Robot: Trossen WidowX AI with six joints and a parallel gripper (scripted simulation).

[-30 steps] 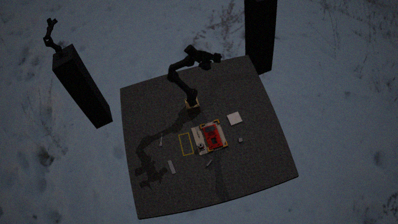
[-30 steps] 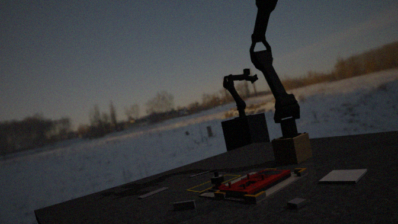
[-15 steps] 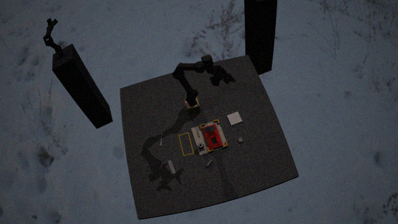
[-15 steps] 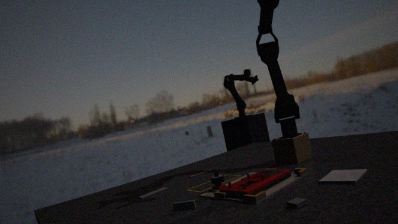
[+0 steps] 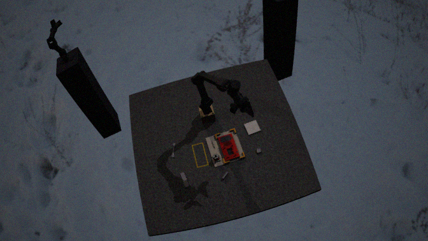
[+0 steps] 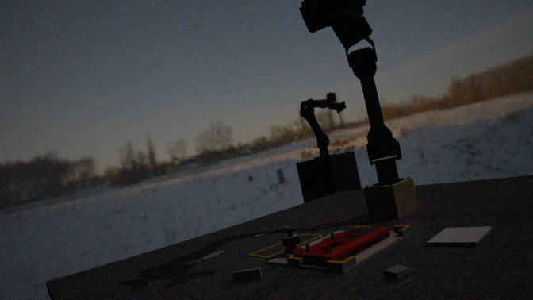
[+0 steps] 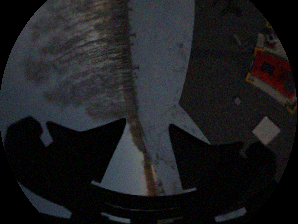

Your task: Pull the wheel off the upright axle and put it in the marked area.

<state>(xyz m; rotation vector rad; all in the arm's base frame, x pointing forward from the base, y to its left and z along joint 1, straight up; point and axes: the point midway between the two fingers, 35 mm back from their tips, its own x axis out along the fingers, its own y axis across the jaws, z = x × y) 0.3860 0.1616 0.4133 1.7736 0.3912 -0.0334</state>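
The wheel [image 5: 216, 157] [image 6: 290, 240] is a small dark round part, seated low on the upright axle at one corner of the pale board [image 5: 209, 144]; it is small and dim in the wrist view [image 7: 270, 41]. The marked area [image 5: 194, 156] [image 6: 259, 255] is a yellow rectangle outline on the table beside that board, with nothing inside it. My gripper [image 5: 242, 111] [image 7: 148, 124] is open and empty, raised high above the table on the white square's side, away from the wheel. Its fingers are out of frame in the exterior view.
A red plate [image 5: 235, 150] [image 6: 345, 245] with pegs sits on the board between yellow corner brackets. A white square [image 5: 252, 127] [image 6: 460, 236] [image 7: 266, 131], a small grey block [image 5: 258, 150] [image 6: 397, 272], a grey bar [image 5: 225, 175] [image 6: 247, 275] and a pale strip [image 5: 183, 176] lie around it.
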